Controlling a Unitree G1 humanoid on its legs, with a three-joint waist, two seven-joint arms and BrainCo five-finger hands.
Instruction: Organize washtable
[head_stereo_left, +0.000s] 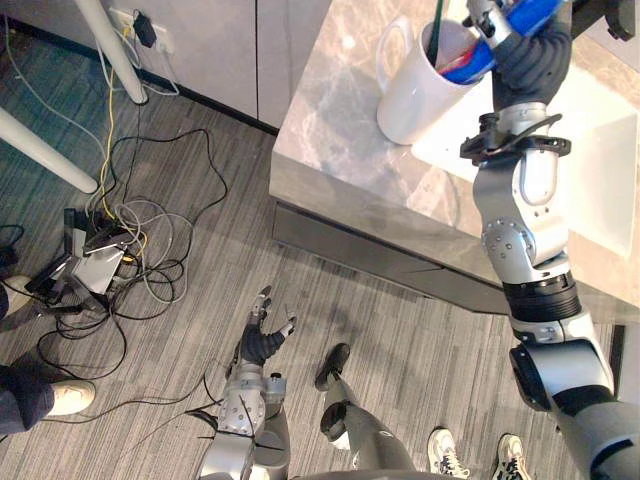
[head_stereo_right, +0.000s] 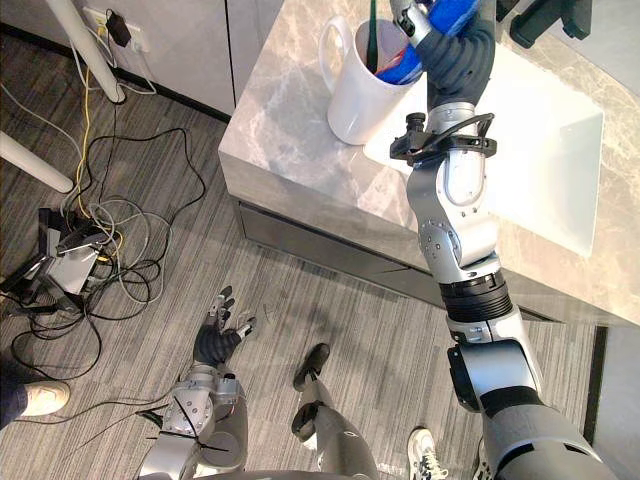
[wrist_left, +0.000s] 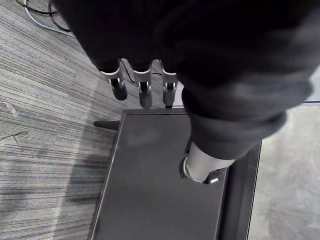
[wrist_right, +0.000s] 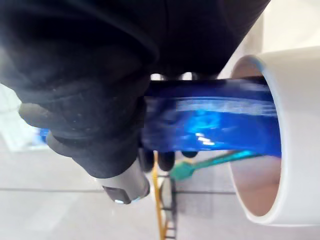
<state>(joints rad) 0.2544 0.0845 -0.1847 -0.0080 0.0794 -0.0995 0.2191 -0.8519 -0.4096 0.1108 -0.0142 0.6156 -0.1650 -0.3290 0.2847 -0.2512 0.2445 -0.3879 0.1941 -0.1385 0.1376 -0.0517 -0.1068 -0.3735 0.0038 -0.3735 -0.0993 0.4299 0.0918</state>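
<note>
A white mug (head_stereo_left: 410, 100) stands on the grey marble countertop (head_stereo_left: 330, 130), beside a white basin (head_stereo_right: 550, 150). A green toothbrush (head_stereo_right: 372, 35) stands in the mug. My right hand (head_stereo_left: 530, 50) is above the mug's far side, shut on a blue tube (wrist_right: 210, 120). One end of the tube reaches over the rim into the mug. My left hand (head_stereo_left: 262, 335) hangs low by the floor, away from the counter, its fingers (wrist_left: 142, 90) straight and holding nothing.
A tangle of cables and a power strip (head_stereo_left: 100, 260) lies on the carpet at the left, near white table legs (head_stereo_left: 110, 45). A person's shoe (head_stereo_left: 60, 397) shows at the lower left. A dark flat panel (wrist_left: 160, 175), the front of the counter's cabinet, is ahead of my left hand.
</note>
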